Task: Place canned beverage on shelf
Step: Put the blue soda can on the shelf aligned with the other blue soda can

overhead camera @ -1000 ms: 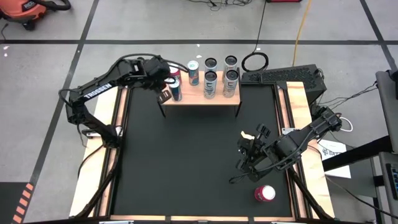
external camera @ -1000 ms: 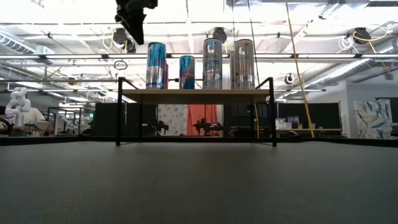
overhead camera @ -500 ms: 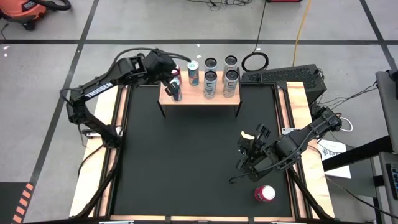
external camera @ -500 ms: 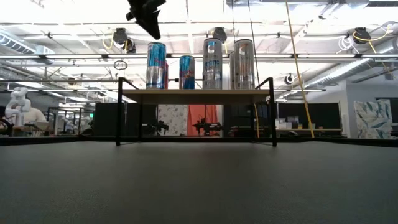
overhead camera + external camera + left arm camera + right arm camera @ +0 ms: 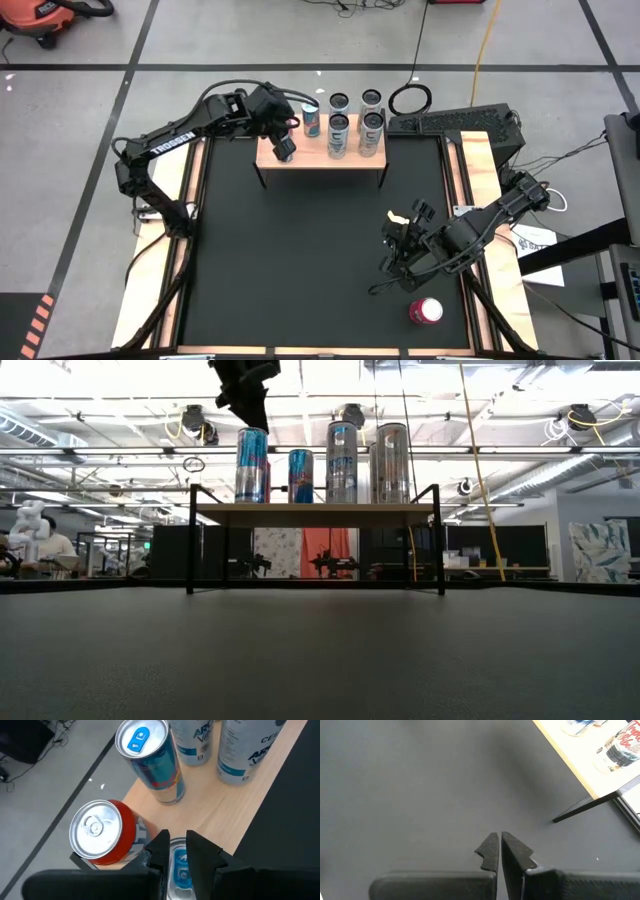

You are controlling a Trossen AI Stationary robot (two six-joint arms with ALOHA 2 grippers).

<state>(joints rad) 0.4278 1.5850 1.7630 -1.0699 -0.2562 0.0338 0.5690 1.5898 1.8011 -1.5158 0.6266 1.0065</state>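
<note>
The shelf (image 5: pixel 320 158) stands at the table's far edge on thin black legs, with several upright cans on its board (image 5: pixel 315 512). My left gripper (image 5: pixel 177 842) hangs just over the top of the front-left can (image 5: pixel 177 870), a blue and silver one (image 5: pixel 251 465). Its fingers are open by a narrow gap with nothing between them. A red can (image 5: pixel 97 832) stands behind that can and a blue can (image 5: pixel 150 755) beside it. My right gripper (image 5: pixel 499 842) is shut and empty above the table's right half (image 5: pixel 390 255). A red can (image 5: pixel 425 311) sits on the table near it. My left gripper points steeply down from above at the front-left can's top (image 5: pixel 175 862). I cannot tell whether its fingertips touch that top. The can stands upright on the shelf board.
Silver cans (image 5: pixel 338 135) (image 5: pixel 372 132) fill the shelf's middle and right in two rows. Pale wooden strips edge the black table (image 5: pixel 300 260). A black coil (image 5: pixel 410 98) and a dark case (image 5: pixel 455 122) lie beyond the far right corner.
My left gripper has moved toward the table's right, from past the shelf's left end to above the front-left can, and has tipped further downward. Its narrow finger gap is unchanged. The cans have stayed in place.
</note>
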